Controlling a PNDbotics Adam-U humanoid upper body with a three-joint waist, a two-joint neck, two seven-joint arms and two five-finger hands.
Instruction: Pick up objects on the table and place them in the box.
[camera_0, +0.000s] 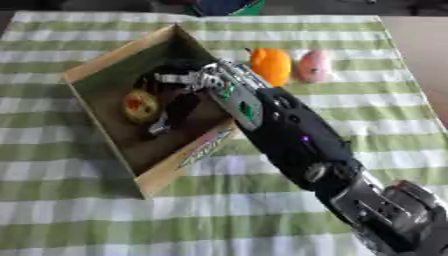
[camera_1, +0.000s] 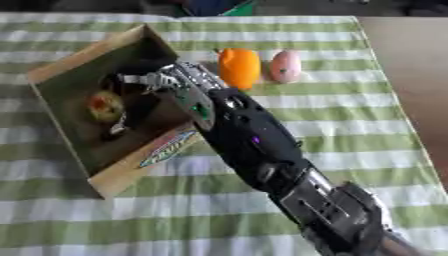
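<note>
An open cardboard box (camera_0: 101, 64) lies askew on the left of the green-and-white checked cloth. Inside it rests a round yellowish thing with a red patch (camera_0: 140, 105). My right arm comes in from the lower right, and my right hand (camera_0: 185, 98) is inside the box with its fingers (camera_0: 160, 126) stretched out just to the right of the yellowish thing. The fingers do not curl round it. An orange fruit-like thing (camera_1: 239, 67) and a pink one (camera_1: 284, 65) lie side by side on the cloth, right of the box and beyond my wrist. My left hand does not show.
The bare brown tabletop (camera_1: 411, 75) shows past the cloth's right edge. A dark blue and green thing (camera_0: 226, 7) sits at the far edge. The box's near right wall (camera_0: 194, 152) carries a printed label, and my forearm crosses over it.
</note>
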